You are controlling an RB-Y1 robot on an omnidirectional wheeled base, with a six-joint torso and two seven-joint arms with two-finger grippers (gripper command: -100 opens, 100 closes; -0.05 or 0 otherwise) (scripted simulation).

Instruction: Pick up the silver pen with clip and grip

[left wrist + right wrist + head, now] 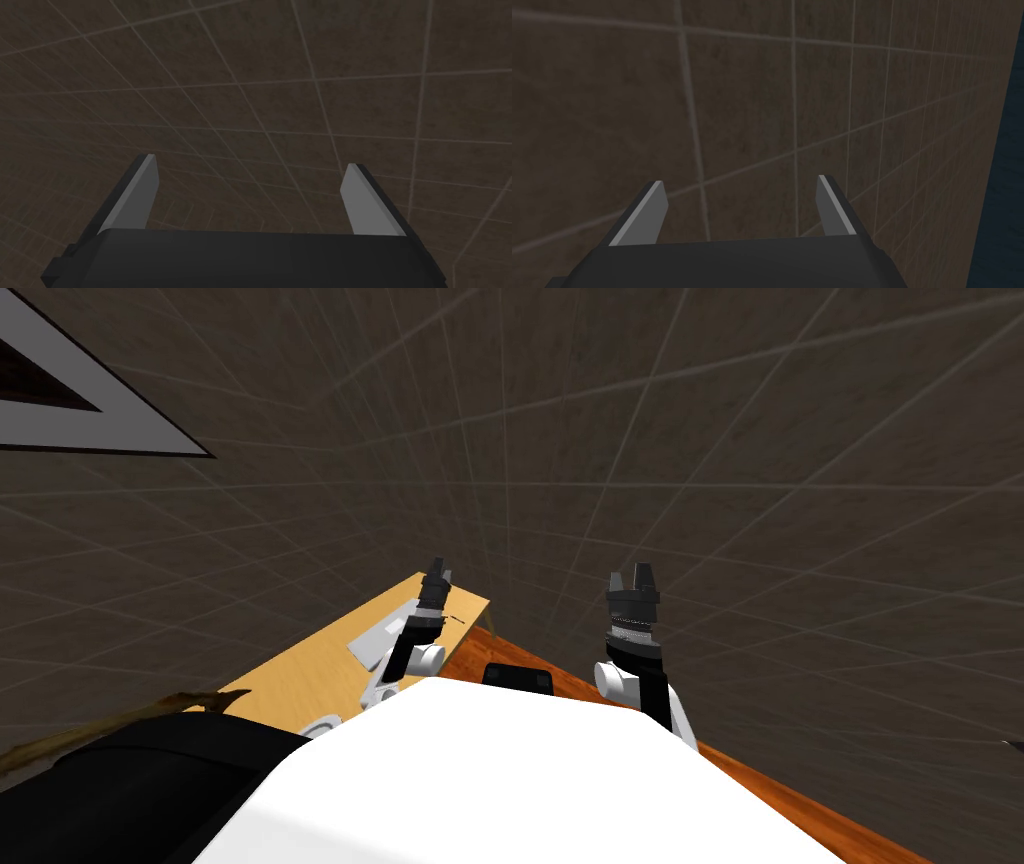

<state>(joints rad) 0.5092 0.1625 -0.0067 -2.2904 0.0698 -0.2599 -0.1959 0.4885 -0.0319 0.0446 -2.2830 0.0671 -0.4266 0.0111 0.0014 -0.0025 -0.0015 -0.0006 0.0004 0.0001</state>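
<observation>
Both stand wide and empty: left end effector (251, 161) over the wooden desk (300, 673), right end effector (739, 179) alongside.

Tiled surface (620, 428) rendered matt brown, mottled, bit rough-looking, pale grout lines. Tabletop (310, 663) shown as light wood, smooth, no real gloss. Strip (800, 813) beside it done in darker orange wood. Left gripper (250, 170) fingers (132, 200) drawn flat matt grey, smooth.

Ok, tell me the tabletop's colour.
The tabletop is light tan wood, clearest in the head view.
</observation>
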